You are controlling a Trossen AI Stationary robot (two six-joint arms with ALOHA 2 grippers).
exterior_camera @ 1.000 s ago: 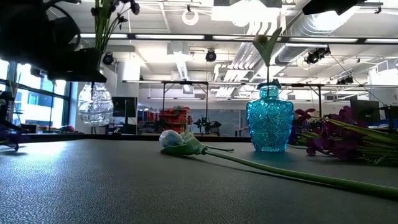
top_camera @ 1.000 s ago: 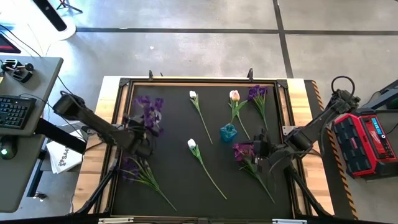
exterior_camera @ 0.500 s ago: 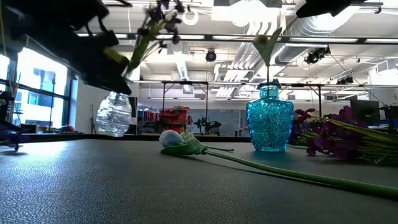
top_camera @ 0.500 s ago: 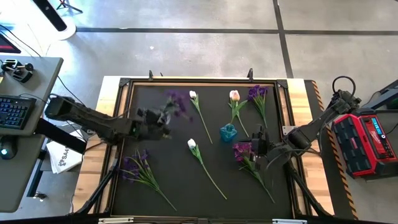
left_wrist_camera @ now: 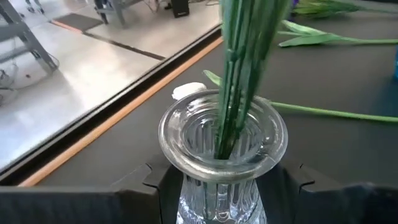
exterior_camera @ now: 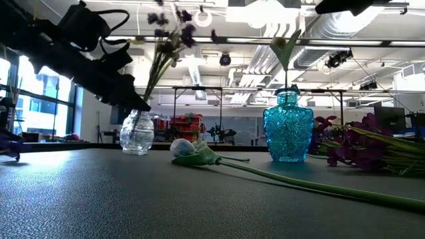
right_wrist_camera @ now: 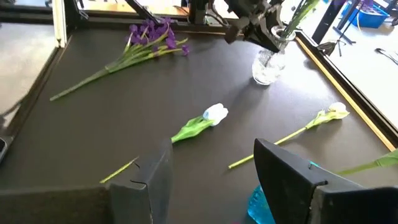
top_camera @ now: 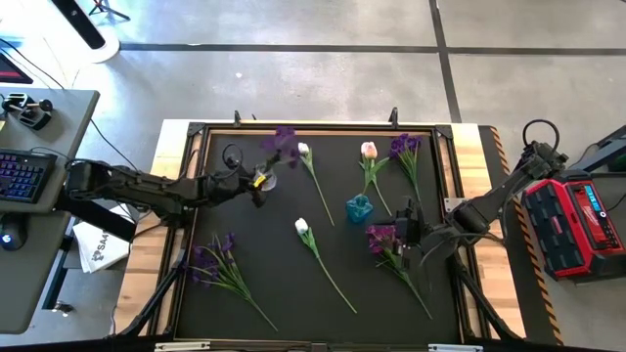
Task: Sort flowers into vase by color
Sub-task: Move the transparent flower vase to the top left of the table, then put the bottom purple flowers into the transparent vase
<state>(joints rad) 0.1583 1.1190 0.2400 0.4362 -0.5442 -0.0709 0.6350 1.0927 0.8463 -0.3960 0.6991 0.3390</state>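
My left gripper point(top_camera: 256, 185) is shut on a clear glass vase point(exterior_camera: 137, 131) left of the table's middle, toward the far edge. One purple sprig point(top_camera: 283, 146) stands in it, leaning right. My right gripper point(top_camera: 406, 233) hangs open over the table's right part, just beside a purple sprig point(top_camera: 383, 239) that lies flat. A blue glass vase point(top_camera: 359, 208) stands beside it with a pink tulip point(top_camera: 369, 150) in it. Two white tulips point(top_camera: 303, 149) point(top_camera: 301, 225) and two more purple sprigs point(top_camera: 210, 264) point(top_camera: 406, 147) lie on the black mat. My left gripper pinches the clear vase at its narrow neck point(left_wrist_camera: 186, 186), just below the rim point(left_wrist_camera: 267, 134), one finger point(left_wrist_camera: 152, 180) on each side. The fingers slant down from the table's left. The vase is upright, and its base point(right_wrist_camera: 264, 78) seems to stand on the mat.
A raised dark frame point(top_camera: 201, 156) runs round the mat. Between the vases a white tulip's long stem point(top_camera: 333, 279) crosses the middle. The near middle of the mat point(top_camera: 293, 303) holds only flower stems. A desk with a keyboard point(top_camera: 20, 176) stands left of the table.
My left gripper has carried the clear vase with its purple sprig from the table's left part toward the right and the far edge. In the low view the vase tipped on the way, then came down level with the mat and stands upright now.
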